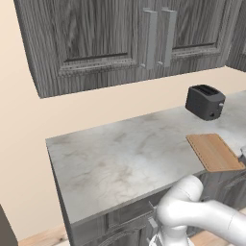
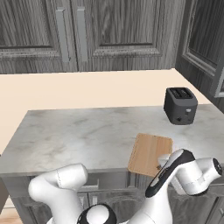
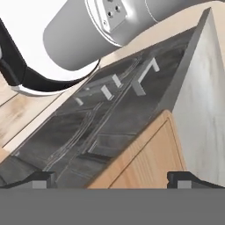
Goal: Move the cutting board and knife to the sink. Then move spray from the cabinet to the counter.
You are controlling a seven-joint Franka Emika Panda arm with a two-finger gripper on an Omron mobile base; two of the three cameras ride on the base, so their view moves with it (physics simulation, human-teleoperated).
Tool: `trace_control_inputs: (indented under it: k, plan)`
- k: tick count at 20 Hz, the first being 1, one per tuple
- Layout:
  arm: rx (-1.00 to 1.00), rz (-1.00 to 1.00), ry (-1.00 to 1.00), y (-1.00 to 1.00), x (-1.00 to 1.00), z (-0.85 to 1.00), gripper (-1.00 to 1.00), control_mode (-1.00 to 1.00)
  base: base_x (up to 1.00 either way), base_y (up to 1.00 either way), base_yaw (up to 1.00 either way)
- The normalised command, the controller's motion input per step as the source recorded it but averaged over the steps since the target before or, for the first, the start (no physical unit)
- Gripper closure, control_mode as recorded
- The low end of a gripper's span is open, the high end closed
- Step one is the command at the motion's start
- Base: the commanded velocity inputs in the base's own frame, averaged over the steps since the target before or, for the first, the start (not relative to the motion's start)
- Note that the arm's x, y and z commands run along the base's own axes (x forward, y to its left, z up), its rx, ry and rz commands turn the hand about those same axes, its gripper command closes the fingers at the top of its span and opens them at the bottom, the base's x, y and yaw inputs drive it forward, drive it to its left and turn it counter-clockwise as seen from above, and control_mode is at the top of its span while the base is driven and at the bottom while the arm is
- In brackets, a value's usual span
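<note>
Marbled counter (image 1: 120, 158) carries the cutting board (image 1: 215, 152) overhanging its front edge, jaws spread wide just beside it.

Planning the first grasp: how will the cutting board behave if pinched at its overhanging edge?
The cutting board looks like a flat wooden slab, so probably stiff, not floppy. It lies flat on the counter with its near edge past the counter's lip, so a pinch there seems feasible. On smooth marbled stone it may slide if pushed.
</note>
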Motion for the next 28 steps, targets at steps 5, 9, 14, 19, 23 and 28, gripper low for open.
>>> trace_control_inputs:
  k: [5, 9, 14, 19, 23, 28]
  plan:
    - [0.15, 0.0, -0.02, 0.0, 0.0, -0.16, -1.0, -1.0, 0.0, 0.0, 0.0]
    - [0.14, 0.0, -0.11, 0.0, 0.0, -0.01, -1.0, -1.0, 0.0, 0.0, 0.0]
    - [0.05, -0.03, -0.22, 0.0, 0.0, 0.0, -1.0, -1.0, 0.0, 0.0, 0.0]
    - [0.0, -0.01, -0.26, 0.0, 0.0, -0.01, -1.0, -1.0, 0.0, 0.0, 0.0]
    - [0.0, 0.0, -0.14, 0.06, 0.0, -0.12, -1.0, -1.0, 0.0, 0.0, 0.0]
    - [0.0, 0.0, 0.0, 0.05, 0.0, -0.23, -1.0, -1.0, 0.0, 0.0, 0.0]
